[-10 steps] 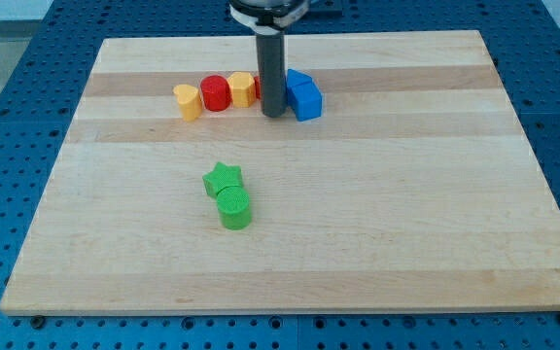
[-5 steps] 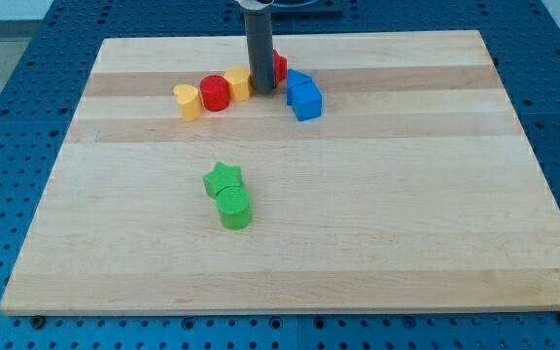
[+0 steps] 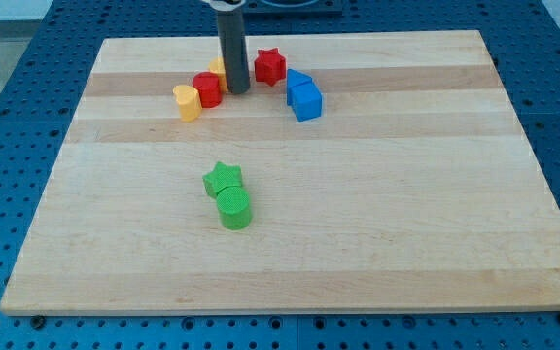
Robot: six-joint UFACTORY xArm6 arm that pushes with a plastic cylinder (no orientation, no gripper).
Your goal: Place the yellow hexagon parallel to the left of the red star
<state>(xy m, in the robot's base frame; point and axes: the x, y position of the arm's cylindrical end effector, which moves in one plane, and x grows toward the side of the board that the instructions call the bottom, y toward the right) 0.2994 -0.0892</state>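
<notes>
The red star (image 3: 269, 66) lies near the view's top of the wooden board (image 3: 358, 194). The yellow hexagon (image 3: 218, 70) is partly hidden behind my rod; a good part shows left of it. My tip (image 3: 236, 90) stands left of the red star, touching or just right of the red cylinder (image 3: 207, 88). A second yellow block (image 3: 188, 101) lies left of the red cylinder.
Two blue blocks (image 3: 303, 94) lie right of and below the red star. A green star (image 3: 223, 179) and a green cylinder (image 3: 234, 207) sit together near the board's middle.
My rod moved left, from beside the blue blocks to beside the red cylinder. The yellow hexagon and red cylinder shifted left. The red star is now uncovered.
</notes>
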